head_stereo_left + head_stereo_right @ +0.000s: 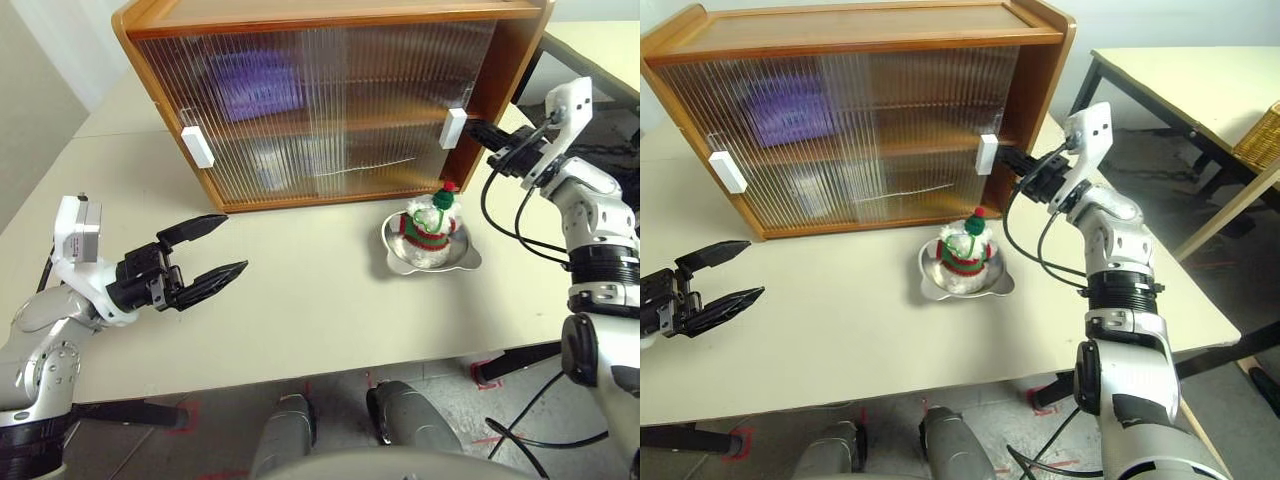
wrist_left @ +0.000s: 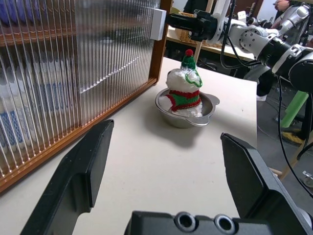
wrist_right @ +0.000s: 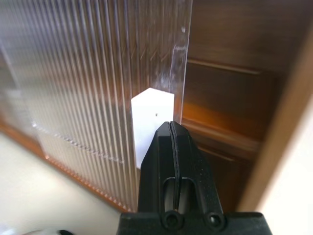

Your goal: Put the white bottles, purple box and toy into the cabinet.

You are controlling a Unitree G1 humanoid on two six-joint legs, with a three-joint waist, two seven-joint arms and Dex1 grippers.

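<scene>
Step in hand: opening the cabinet (image 1: pixel 330 25), not placing yet. It stands at the back of the counter (image 1: pixel 300 310), both ribbed sliding doors drawn across the front. The purple box (image 1: pixel 255 85) shows as a lilac blur behind the left door on the upper shelf. Pale shapes with blue print behind the lower ribs, seen in the left wrist view, are probably the white bottles (image 2: pixel 14 117); the ribbing blurs them too much to be sure.

The right gripper (image 1: pixel 482 130) has its fingers pressed together, holding nothing, tips at the right-hand white door handle (image 1: pixel 453 127). In the right wrist view the closed fingers (image 3: pixel 171 147) sit right against the handle block; whether they touch it or stop just short cannot be told. Beside the door edge a strip of bare wood interior shows, so the door looks slightly off the right wall.

Next move, as a judgement: push that handle sideways toward the cabinet's middle to open a gap wide enough for the toy.

The toy (image 1: pixel 432 222) sits upright in a shallow metal bowl (image 1: pixel 400 262) in front of the cabinet's right end, below and near the right gripper but apart from it.

The left gripper (image 1: pixel 205 262) hovers over the counter's left side, fingers spread wide and empty, well apart from the toy.
</scene>
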